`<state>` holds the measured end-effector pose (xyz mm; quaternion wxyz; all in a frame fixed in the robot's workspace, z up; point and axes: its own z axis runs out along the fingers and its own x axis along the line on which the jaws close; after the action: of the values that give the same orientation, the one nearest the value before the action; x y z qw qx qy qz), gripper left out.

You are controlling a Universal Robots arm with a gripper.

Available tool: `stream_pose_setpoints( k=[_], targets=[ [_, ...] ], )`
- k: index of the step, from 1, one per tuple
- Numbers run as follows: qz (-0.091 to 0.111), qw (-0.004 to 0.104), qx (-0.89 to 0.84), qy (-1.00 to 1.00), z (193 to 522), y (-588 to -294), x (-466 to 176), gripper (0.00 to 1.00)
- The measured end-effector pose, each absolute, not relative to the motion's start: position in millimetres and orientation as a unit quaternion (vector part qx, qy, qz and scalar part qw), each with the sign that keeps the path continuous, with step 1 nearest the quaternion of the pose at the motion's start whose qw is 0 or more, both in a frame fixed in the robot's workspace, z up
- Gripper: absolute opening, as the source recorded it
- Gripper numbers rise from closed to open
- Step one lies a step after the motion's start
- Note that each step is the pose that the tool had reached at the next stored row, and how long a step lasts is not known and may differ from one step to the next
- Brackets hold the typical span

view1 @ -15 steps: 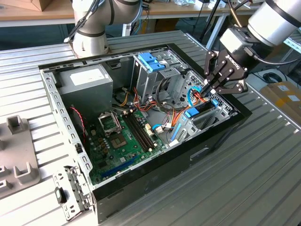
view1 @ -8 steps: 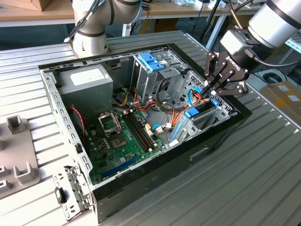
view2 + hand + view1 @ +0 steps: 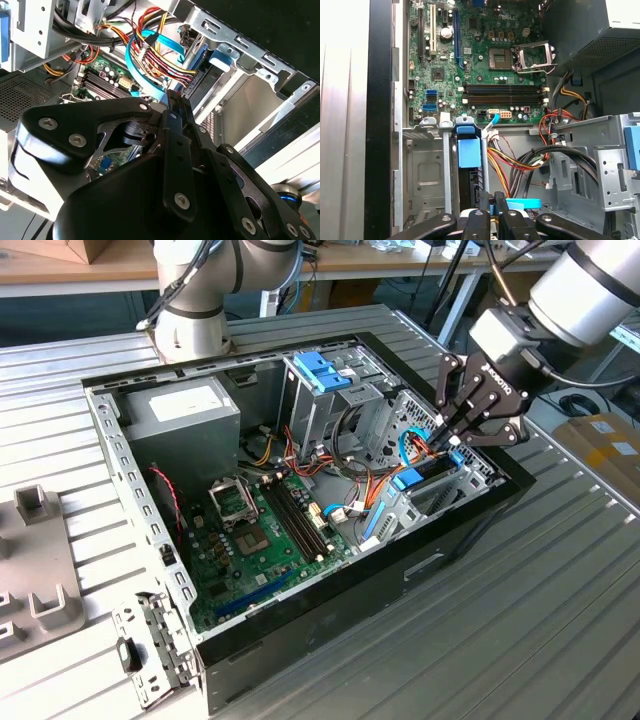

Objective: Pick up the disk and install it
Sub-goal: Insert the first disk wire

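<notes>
— Gripper (image 3: 450, 440) first: where was it?

— At the exterior view's right, reaching down from the arm into the lower right corner of the open computer case (image 3: 330, 590), over the drive cage (image 3: 450, 490).

— And its fingers?

— Pressed together. In both wrist views the two black fingers (image 3: 482, 212) met tip to tip with barely a slit between them. I could not tell whether anything was pinched there.

— Where was the disk (image 3: 410, 480)?

— Standing on edge in a slot of that drive cage, just below and to the exterior view's left of the fingertips. In the first wrist view its blue carrier tab (image 3: 469, 152) stood out of the slot, with the gripper close beside it. Whether they touched, I could not tell.

— What lay around it?

— A bundle of red, yellow and orange cables (image 3: 370, 490) ran beside the cage toward the green motherboard (image 3: 260, 530) at the frame's centre. The grey power supply (image 3: 185, 415) sat at the upper left of the case, and a second blue latch (image 3: 322, 370) topped the upper bay. The case rested on a ribbed metal table (image 3: 560, 620).
</notes>
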<state>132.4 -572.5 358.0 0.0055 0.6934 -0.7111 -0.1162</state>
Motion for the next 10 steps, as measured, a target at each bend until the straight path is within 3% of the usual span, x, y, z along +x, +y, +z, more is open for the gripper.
stream_pose_setpoints(
  k=[10],
  targets=[
    [-0.116,0.005,0.694,-0.711,353.9,-581.5,128.6,0.16]
  ],
)
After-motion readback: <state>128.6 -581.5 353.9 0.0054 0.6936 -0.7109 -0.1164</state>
